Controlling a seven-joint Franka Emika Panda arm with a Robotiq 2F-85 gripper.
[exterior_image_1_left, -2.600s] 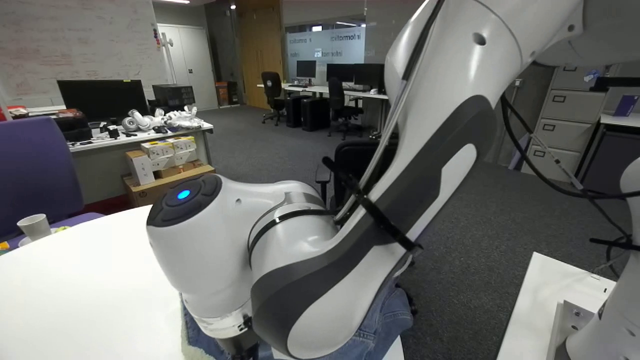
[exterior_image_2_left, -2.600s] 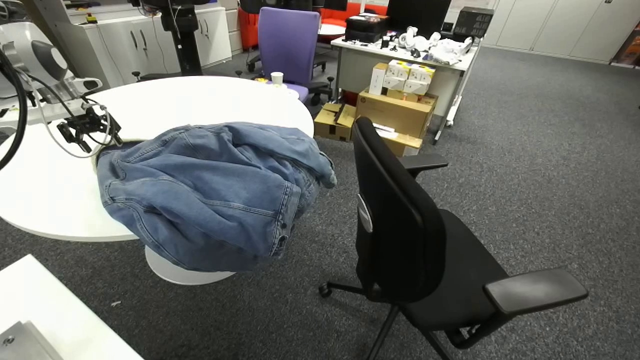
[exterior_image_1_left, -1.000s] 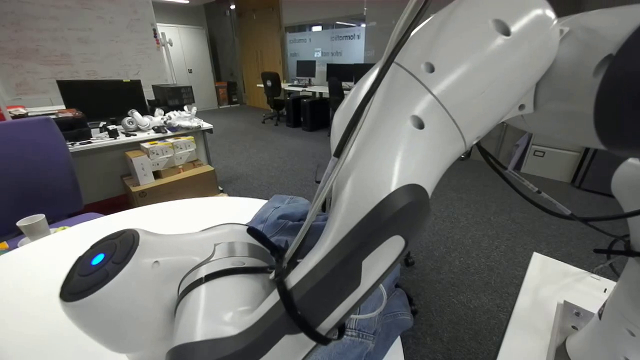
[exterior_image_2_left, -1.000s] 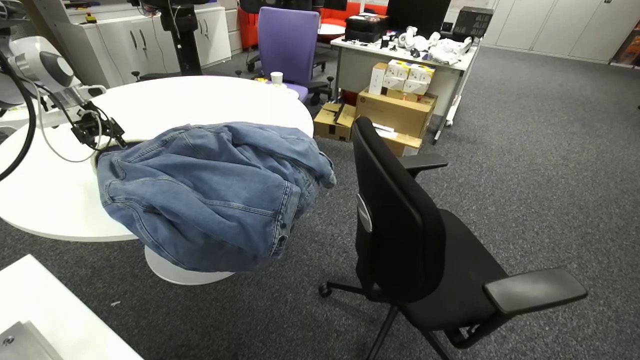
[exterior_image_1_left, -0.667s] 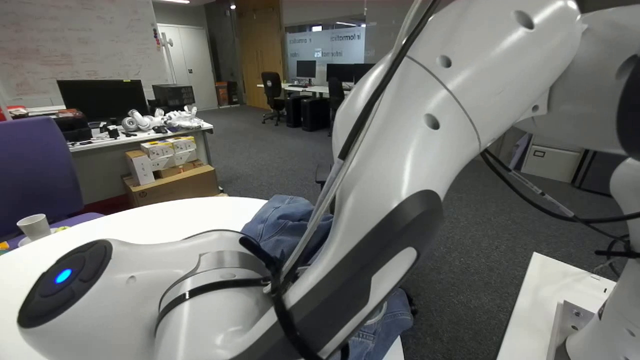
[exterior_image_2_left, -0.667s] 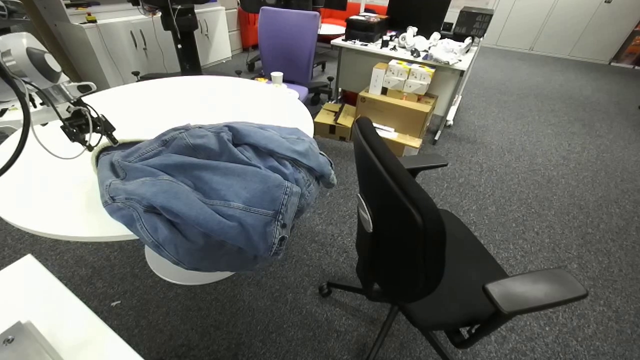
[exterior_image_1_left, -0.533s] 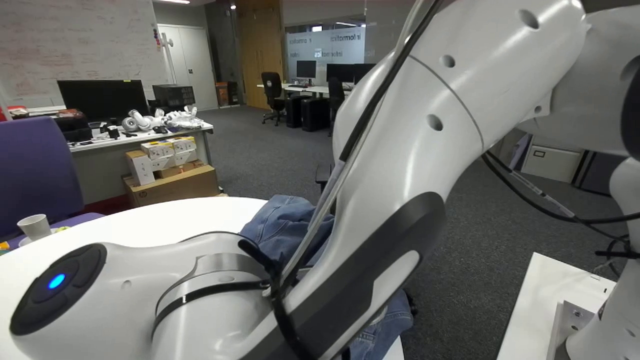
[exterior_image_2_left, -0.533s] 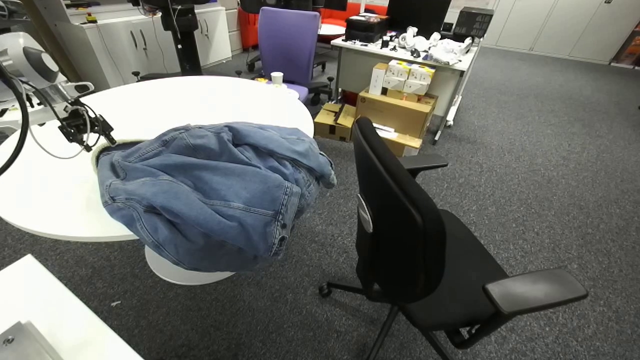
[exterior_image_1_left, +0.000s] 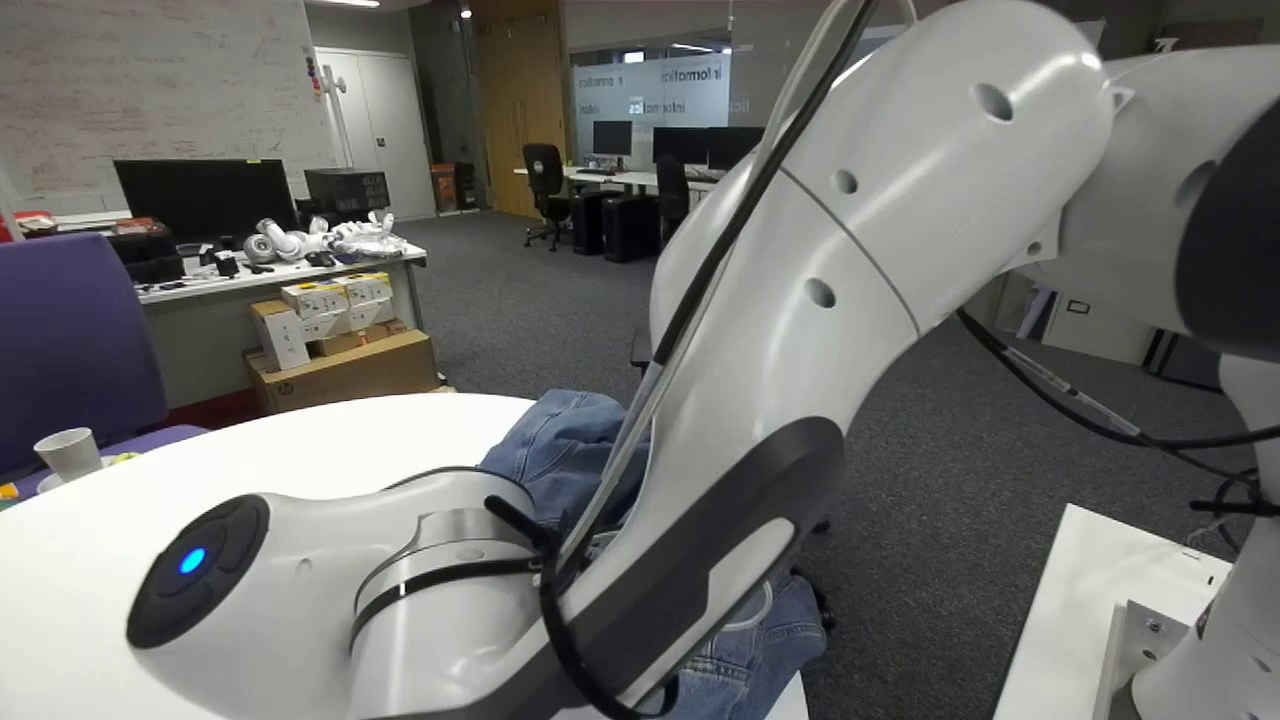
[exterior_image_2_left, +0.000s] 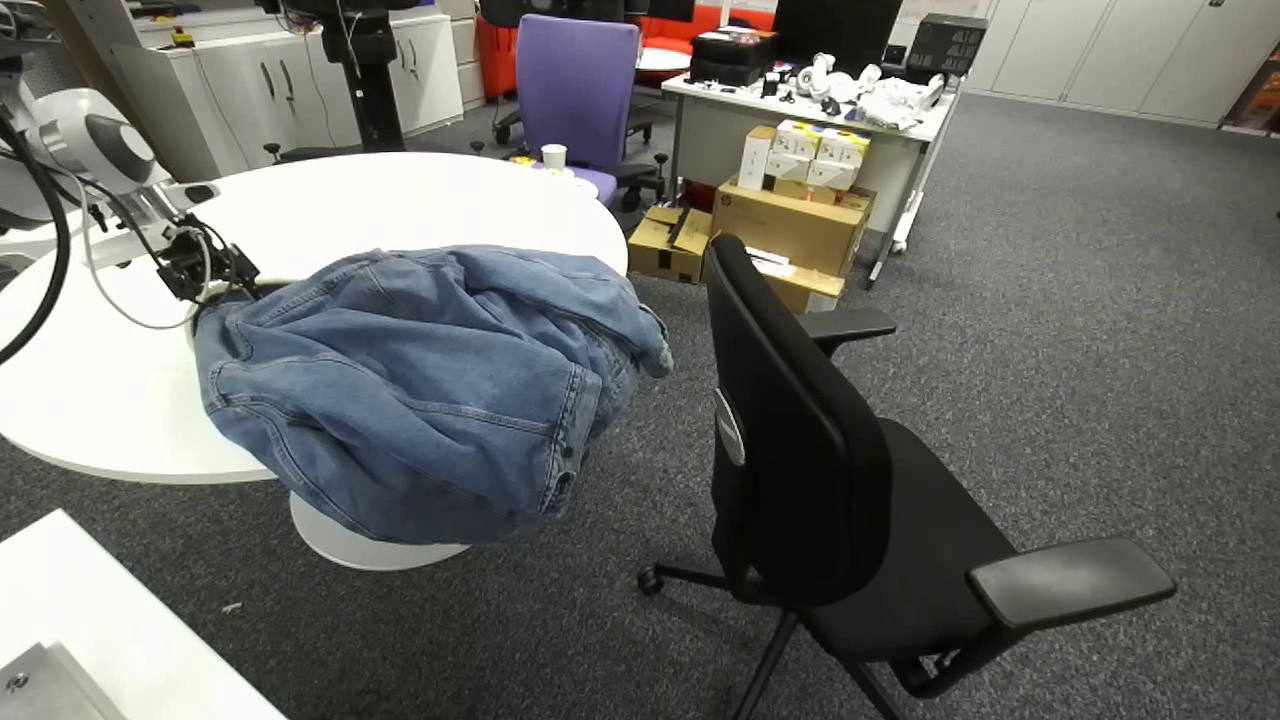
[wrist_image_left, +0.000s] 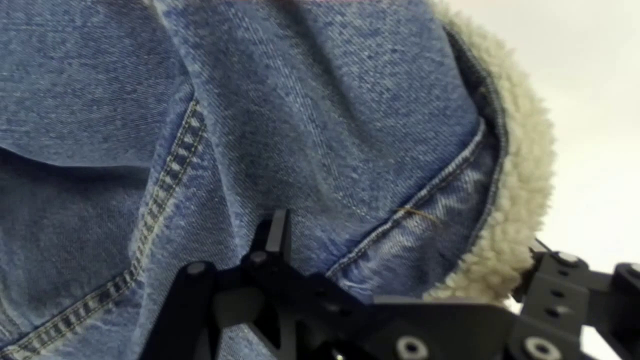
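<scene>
Blue denim jacket (exterior_image_2_left: 420, 390) with cream fleece edging (wrist_image_left: 525, 165) lies on the round white counter (exterior_image_2_left: 400, 200), partly overhanging it. Black two-finger tool (wrist_image_left: 408, 230) is at the edging, jaws apart; contact cannot be determined.

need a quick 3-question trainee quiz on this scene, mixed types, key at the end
1. At the denim jacket, is the hand open or shut?
2. Pick one. The fluffy trim along the jacket's edge is: A) black, B) red, C) cream.
3. True or false: the jacket lies wholly within the edge of the round table.

Key
1. Open, as the wrist view shows.
2. C
3. False; part of it hangs past the table's edge.
</scene>
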